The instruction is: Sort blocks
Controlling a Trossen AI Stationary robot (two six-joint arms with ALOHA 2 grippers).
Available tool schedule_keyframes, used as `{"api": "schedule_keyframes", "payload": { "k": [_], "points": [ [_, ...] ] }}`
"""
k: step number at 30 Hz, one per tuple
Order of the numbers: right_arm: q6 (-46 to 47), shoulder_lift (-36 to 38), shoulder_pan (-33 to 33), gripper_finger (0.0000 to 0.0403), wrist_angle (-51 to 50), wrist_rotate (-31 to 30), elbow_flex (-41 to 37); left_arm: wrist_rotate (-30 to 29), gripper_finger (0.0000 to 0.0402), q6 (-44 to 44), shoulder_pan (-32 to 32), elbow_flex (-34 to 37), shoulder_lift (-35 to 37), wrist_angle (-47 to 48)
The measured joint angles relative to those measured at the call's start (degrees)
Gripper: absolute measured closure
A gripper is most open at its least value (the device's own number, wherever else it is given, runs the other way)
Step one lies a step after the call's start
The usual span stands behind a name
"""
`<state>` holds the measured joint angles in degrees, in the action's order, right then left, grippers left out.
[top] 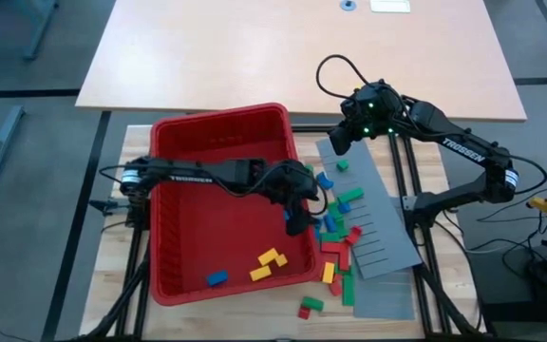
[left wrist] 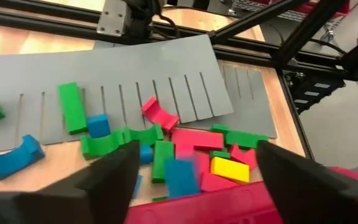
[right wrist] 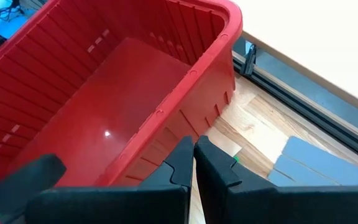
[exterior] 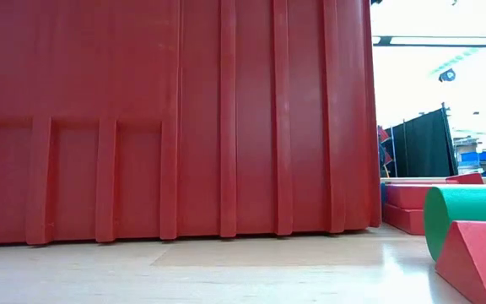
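Early stage. Red bin [top: 198, 228] holds only a few blocks [top: 272, 262], lower centre of the high view; most blocks [top: 338, 233] lie loose right of the bin, by the grey panel [top: 378, 228]. Left tool [left wrist: 194, 171] released, empty, over bin's right wall. Right tool [right wrist: 194, 155] clenched, empty, upper right.

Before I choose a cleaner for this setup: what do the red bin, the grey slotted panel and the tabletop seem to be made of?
The red bin looks like moulded plastic, slightly glossy: ribbed walls and a light glint on its floor. The grey slotted panel looks like a thin matte sheet, perhaps plastic or card; the pictures leave that open. The tabletop looks like light wood with a smooth sheen, showing plank-like grain.
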<state>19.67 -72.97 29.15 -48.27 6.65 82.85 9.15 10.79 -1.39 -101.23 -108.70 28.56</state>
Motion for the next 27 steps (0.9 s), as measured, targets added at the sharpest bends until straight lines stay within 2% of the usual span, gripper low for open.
{"api": "schedule_keyframes", "payload": {
  "k": [2, 5, 12, 20, 27],
  "points": [
    [-0.2, 0.0, 0.0, 0.0403, -0.2, 0.0, 0.0, 0.0, 0.0077, 0.1, 0.5, 0.0, 0.1, 0.2],
    [-0.3, 0.0, 0.0, 0.0403, -0.8, 0.0, 0.0, -0.1, 0.0059, 0.1, 1.2, -0.2, 0.6, 1.0],
    [-0.8, 0.0, 0.0, 0.0403, -1.2, 0.0, 0.0, -0.7, 0.0089, 0.0, 3.0, -0.3, 4.0, 2.6],
    [-1.2, 0.0, 0.0, 0.0403, -1.2, 0.0, 0.0, -5.5, 0.0092, -2.1, 4.7, 0.8, 9.1, 9.6],
    [-1.3, 0.0, 0.0, 0.0403, -1.2, 0.0, 0.0, -7.0, 0.0092, -3.1, 5.0, 2.9, 11.4, 10.1]
  ]
}}
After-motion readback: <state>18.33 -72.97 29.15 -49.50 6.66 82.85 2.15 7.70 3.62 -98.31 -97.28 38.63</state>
